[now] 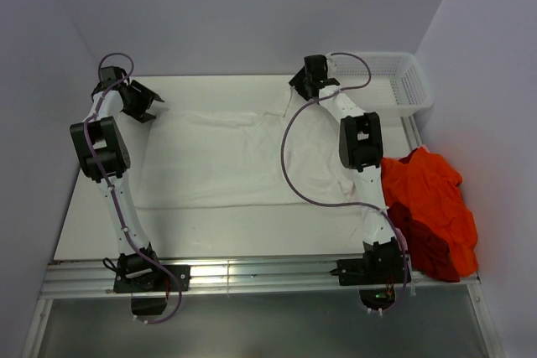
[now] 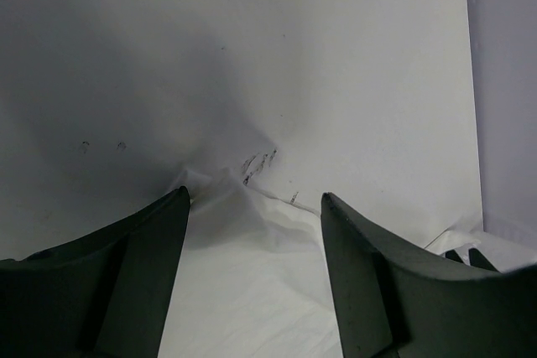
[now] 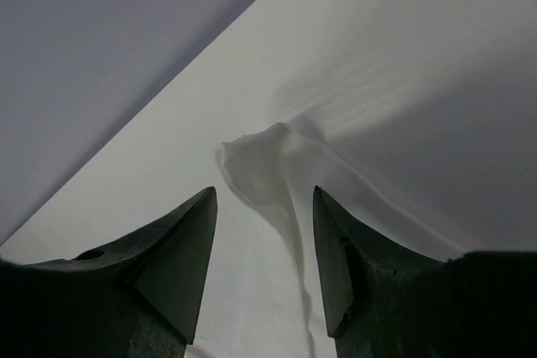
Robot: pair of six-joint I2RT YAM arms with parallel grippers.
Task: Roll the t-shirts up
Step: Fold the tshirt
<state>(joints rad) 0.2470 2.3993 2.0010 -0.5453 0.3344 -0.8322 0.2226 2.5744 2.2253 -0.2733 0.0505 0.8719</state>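
Observation:
A white t-shirt (image 1: 226, 157) lies spread flat across the table's middle. My left gripper (image 1: 148, 108) hangs over the shirt's far left corner. In the left wrist view that gripper (image 2: 254, 197) is open, with a rumpled corner of white cloth (image 2: 252, 274) lying between its fingers (image 2: 159, 257), untouched. My right gripper (image 1: 304, 86) is at the shirt's far right end. In the right wrist view it (image 3: 263, 194) is open, astride a raised fold of the cloth (image 3: 262, 157). A heap of orange-red t-shirts (image 1: 430, 203) sits at the table's right edge.
A white mesh basket (image 1: 403, 81) stands at the far right corner, just beyond the right arm. The walls close in at the back and on both sides. The table's metal front rail (image 1: 252, 274) runs between the two arm bases.

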